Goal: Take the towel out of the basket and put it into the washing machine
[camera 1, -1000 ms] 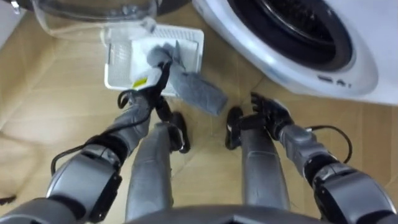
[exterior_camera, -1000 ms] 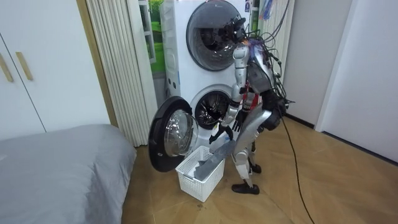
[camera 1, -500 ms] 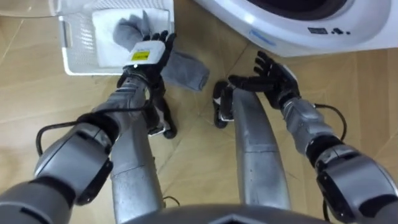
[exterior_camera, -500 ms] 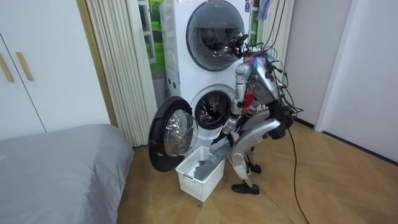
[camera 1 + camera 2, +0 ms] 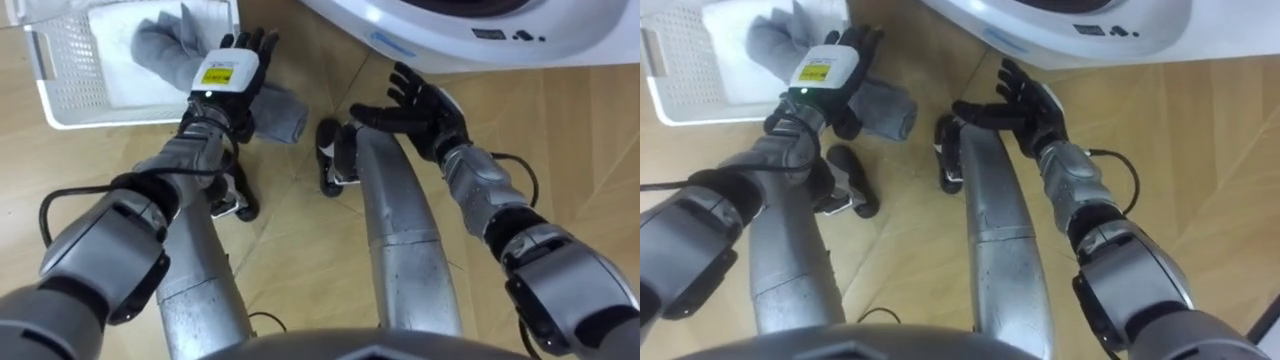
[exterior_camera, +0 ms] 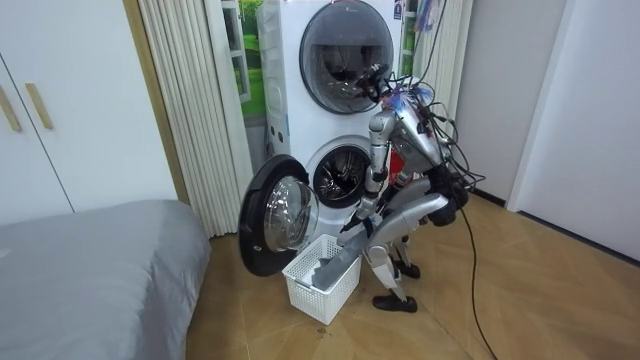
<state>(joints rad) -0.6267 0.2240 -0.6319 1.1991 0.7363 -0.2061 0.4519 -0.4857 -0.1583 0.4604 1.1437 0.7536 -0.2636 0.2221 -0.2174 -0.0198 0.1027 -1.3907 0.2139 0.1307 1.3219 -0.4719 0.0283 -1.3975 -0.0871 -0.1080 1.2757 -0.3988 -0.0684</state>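
Towel (image 5: 160, 40), grey and rumpled, lies half in the white basket (image 5: 70, 95), its loose end spilling over the rim directly under your left hand (image 5: 228, 78), whose fingers (image 5: 250, 42) reach flat across the cloth rather than curling round it; the underside of that hand is hidden, so no firm grip can be confirmed. Your right hand (image 5: 425, 105) hovers well apart on the other side, spread wide and carrying nothing, with the washing machine (image 5: 450, 25) just ahead of it. Within the last second the robot has bent a little lower, the head camera already looking down over the basket, which suggests the pick-up has barely begun and the loading is all still to do. Look to the room view for the round door (image 6: 275, 215) swung open and the dark drum (image 6: 340, 178) waiting above and beyond the left hand; look to the eye views for how the fingers lie
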